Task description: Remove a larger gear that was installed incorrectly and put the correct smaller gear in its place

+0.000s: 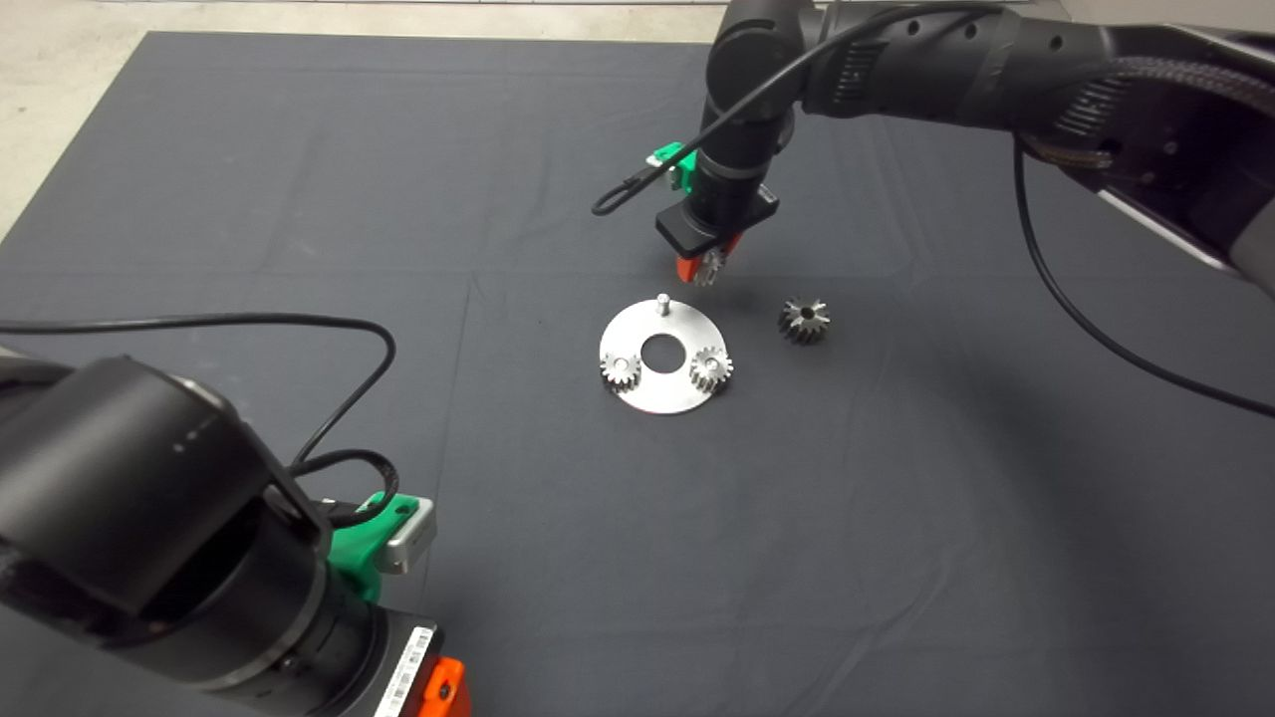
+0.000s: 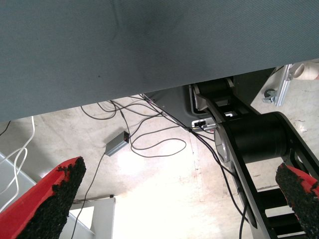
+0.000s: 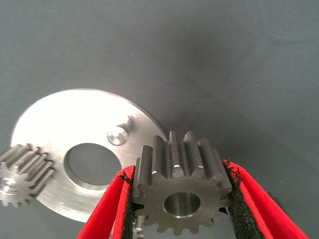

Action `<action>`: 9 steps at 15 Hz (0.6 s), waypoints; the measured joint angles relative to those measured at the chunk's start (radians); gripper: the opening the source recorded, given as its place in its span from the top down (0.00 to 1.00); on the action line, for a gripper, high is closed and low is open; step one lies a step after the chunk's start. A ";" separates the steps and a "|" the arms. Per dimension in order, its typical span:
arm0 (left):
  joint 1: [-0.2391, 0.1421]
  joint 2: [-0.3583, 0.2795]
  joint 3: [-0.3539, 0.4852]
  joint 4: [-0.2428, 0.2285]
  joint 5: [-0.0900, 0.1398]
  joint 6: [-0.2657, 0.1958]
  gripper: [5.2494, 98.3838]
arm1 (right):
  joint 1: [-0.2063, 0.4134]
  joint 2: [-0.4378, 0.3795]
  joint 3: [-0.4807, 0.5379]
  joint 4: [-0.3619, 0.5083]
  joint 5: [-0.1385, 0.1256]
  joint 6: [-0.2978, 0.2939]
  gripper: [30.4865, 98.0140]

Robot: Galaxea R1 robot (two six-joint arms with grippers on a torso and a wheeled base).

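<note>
Right now my biggest landmark is the dark mat (image 1: 299,199), and on it lies one round steel plate (image 1: 665,387) with a wide centre hole. One bare pin (image 1: 661,302) stands at the plate's far edge, and two small fine-toothed gears (image 1: 620,369) sit on it, one on each side of the hole. One larger gear (image 1: 804,319), dark and shiny with long pointed star-like teeth, rests on the mat just beside the plate on its right, apart from it. My right gripper (image 3: 180,199) hangs just past the plate's far edge, near the pin, its red fingers (image 3: 107,209) closed against the flanks of the one smaller gear (image 3: 182,191), grey steel with short teeth and a round bore. My left gripper (image 2: 179,199) waits at the lower left, fingers spread wide and holding nothing, with cables on the floor beyond the mat
</note>
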 measured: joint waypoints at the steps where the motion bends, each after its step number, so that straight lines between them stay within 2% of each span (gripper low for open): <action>1: 0.000 0.000 0.000 0.000 0.000 0.000 0.00 | 0.000 0.001 0.000 0.000 0.002 -0.002 0.84; 3: 0.000 0.000 0.000 0.000 0.000 0.000 0.00 | -0.001 0.001 -0.004 0.000 0.014 -0.003 0.84; 6: 0.000 0.000 0.000 0.000 0.000 0.000 0.00 | -0.002 0.001 -0.004 0.000 0.059 -0.003 0.84; 9: 0.000 0.000 0.000 0.000 0.000 0.000 0.00 | -0.002 0.001 -0.001 0.000 0.092 -0.003 0.84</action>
